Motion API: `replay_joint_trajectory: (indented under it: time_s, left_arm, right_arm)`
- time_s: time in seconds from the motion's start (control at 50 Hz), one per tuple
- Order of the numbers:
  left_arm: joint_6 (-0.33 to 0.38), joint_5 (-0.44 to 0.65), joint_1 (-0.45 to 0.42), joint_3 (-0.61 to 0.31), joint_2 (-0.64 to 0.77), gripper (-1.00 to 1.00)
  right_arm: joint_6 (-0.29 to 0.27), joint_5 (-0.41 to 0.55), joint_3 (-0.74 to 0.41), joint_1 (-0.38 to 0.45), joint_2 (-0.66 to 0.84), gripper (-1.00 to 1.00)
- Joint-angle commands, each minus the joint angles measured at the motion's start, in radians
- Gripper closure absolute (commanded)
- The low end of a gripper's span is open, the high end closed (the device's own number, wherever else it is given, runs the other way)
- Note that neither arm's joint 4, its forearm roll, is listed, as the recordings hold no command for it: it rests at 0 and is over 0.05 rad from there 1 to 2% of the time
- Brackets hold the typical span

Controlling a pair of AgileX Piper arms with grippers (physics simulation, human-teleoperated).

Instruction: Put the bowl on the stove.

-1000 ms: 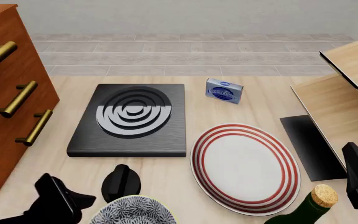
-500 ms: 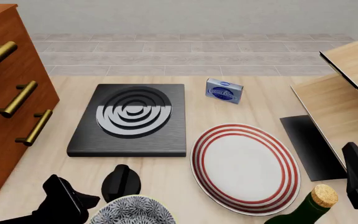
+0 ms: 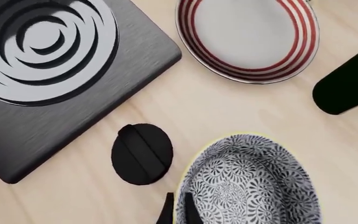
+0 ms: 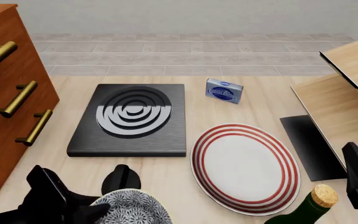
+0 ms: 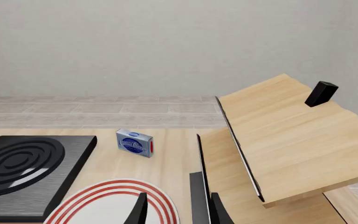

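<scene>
Blue-white bowl empty, rim pinched by left fingers; right fingers spread, empty.

The bowl, deep and round with blue-and-white floral pattern and pale rim, sits upright near the stove's front edge. The stove, a flat black slab with concentric silver rings, lies bare.

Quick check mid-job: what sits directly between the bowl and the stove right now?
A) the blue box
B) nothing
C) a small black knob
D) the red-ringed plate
C: in the front view the knob lies on the table just beyond the bowl and short of the stove; the left wrist view shows the same order.
</scene>
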Motion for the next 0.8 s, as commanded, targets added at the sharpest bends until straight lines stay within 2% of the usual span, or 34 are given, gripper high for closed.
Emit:
replay_joint_trajectory:
  time_s: [0.02,0.3,0.42,0.52,0.68,0.8]
  left_arm:
    - [0.01,0.16,0.046,-0.066,-0.144,1.0]
    - [0.002,0.277,0.092,-0.13,-0.23,1.0]
    - [-0.038,0.322,0.139,-0.187,-0.241,1.0]
    - [-0.065,0.352,0.146,-0.223,-0.256,1.0]
    - [-0.116,0.367,0.188,-0.274,-0.238,1.0]
    - [-0.111,0.362,0.288,-0.324,-0.233,1.0]
  right_arm:
    - [0.0,0.0,0.0,0.0,0.0,-1.0]
    - [0.0,0.0,0.0,0.0,0.0,-1.0]
    - [0.0,0.0,0.0,0.0,0.0,-1.0]
    - [0.0,0.0,0.0,0.0,0.0,-1.0]
    - [0.0,0.0,0.0,0.0,0.0,-1.0]
    - [0.0,0.0,0.0,0.0,0.0,-1.0]
